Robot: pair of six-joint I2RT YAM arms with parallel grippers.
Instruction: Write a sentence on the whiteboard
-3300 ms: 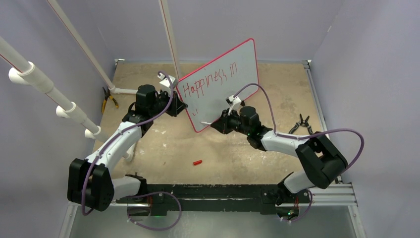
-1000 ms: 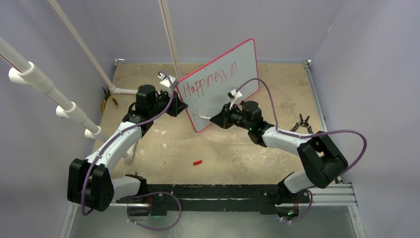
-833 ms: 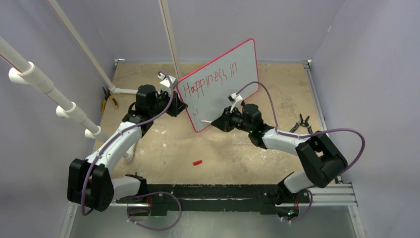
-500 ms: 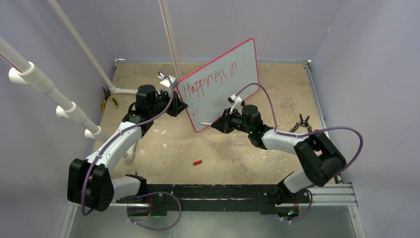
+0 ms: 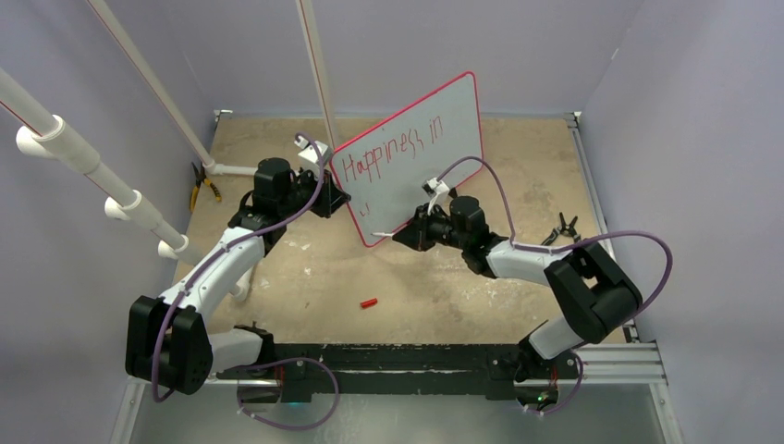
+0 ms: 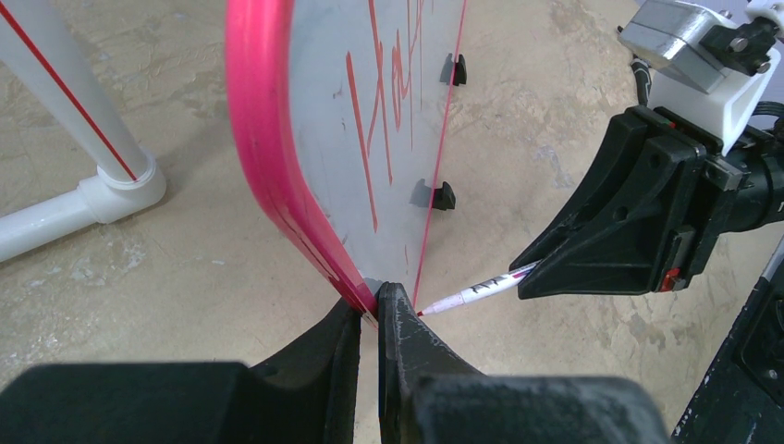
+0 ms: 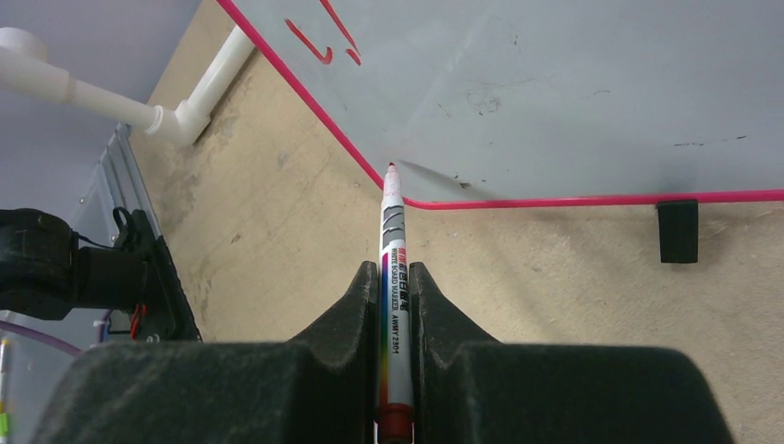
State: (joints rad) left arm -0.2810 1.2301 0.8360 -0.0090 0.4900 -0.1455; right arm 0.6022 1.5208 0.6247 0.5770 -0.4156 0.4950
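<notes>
The whiteboard (image 5: 421, 162) stands tilted on edge, red-rimmed, its face pale grey. The sentence (image 5: 388, 146) in red reads "Happiness in", with a few short strokes (image 7: 319, 42) of a second line below it. My left gripper (image 6: 370, 301) is shut on the board's red rim (image 6: 263, 139) at its lower left edge. My right gripper (image 7: 396, 273) is shut on a white marker (image 7: 394, 236), red tip forward. That tip (image 7: 391, 168) sits at the board's bottom corner, just inside the rim. The marker (image 6: 476, 289) also shows in the left wrist view.
A red marker cap (image 5: 370, 302) lies on the tan table. White pipes (image 5: 92, 166) slant at the left and a thin pole (image 5: 314, 65) rises behind the board. Yellow pliers (image 5: 202, 185) lie far left, a black clip (image 5: 561, 231) right. Black feet (image 7: 677, 231) jut from the board's lower rim.
My right gripper has carried the marker tip only slightly down the board face, near the bottom corner. The left arm and the board have not moved.
</notes>
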